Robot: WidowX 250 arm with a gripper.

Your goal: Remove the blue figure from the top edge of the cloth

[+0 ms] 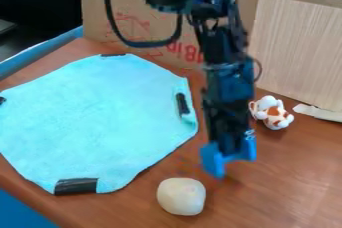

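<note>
The tool point(229, 158) is hanging over a brown desk point(287, 182), a blue piece point(213, 161) showing at its tip; whether it is spread, pressed together or pinching the blue figure is remaining unclear. A turquoise cloth point(93, 122) with 4 black patches, a pale round object point(182, 196) and an orange-and-white toy point(272, 113) are lying nearby, cardboard point(150, 32) standing behind.

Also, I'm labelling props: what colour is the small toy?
The toy is white with orange-brown patches, best seen in the camera view.
</note>
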